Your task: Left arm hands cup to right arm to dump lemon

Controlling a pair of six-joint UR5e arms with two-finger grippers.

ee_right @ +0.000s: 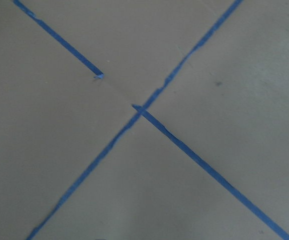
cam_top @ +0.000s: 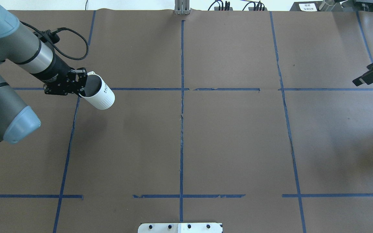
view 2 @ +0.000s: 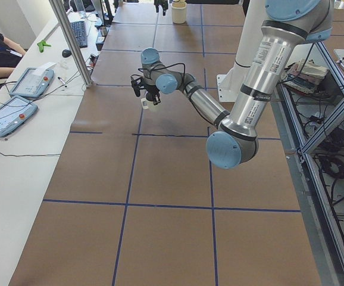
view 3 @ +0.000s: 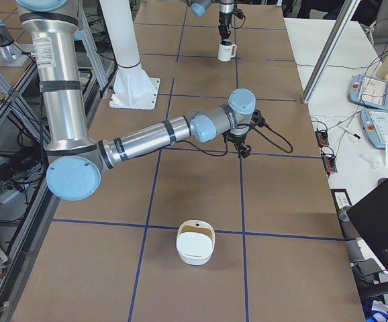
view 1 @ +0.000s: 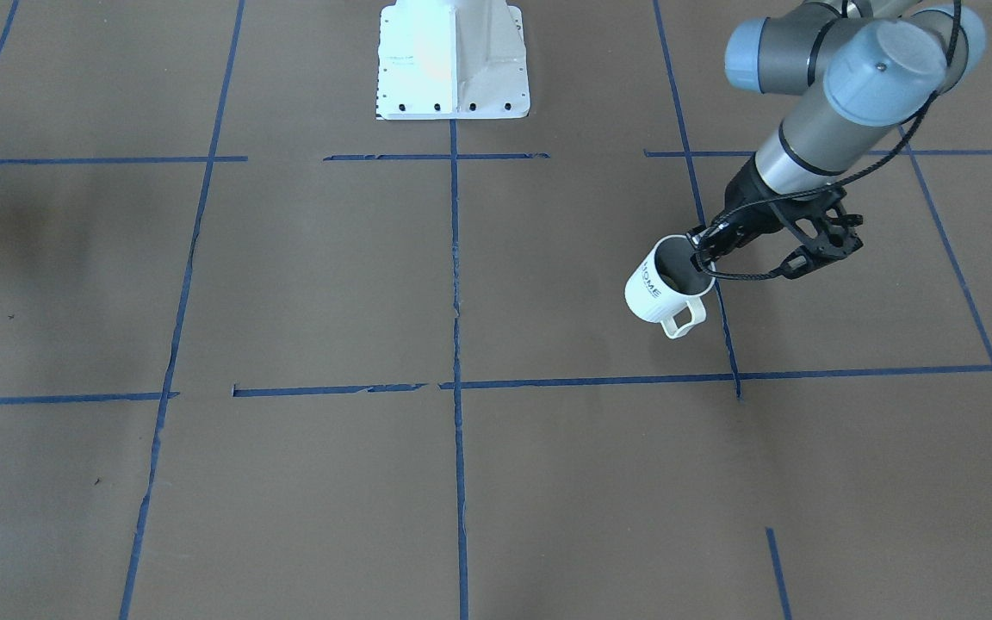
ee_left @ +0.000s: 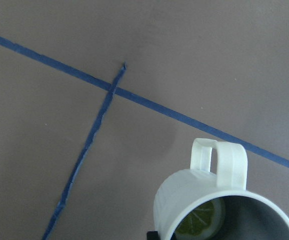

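While aloft in left fingers' [view 1: 724, 234] grip, tilted white HOME cup [view 1: 655, 288] (lemon [ee_left: 200, 223] inside); right fingers [cam_top: 367, 77] apart.

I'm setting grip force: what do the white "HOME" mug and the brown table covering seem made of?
White squarish-handled mug: probably glazed ceramic, from its thick rim and smooth wall; plastic is possible. Brown table covering: matte paper, judging by its creased, torn seams.

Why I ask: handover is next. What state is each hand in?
Left hand: closed, holding the cup.
Right hand: open, empty.
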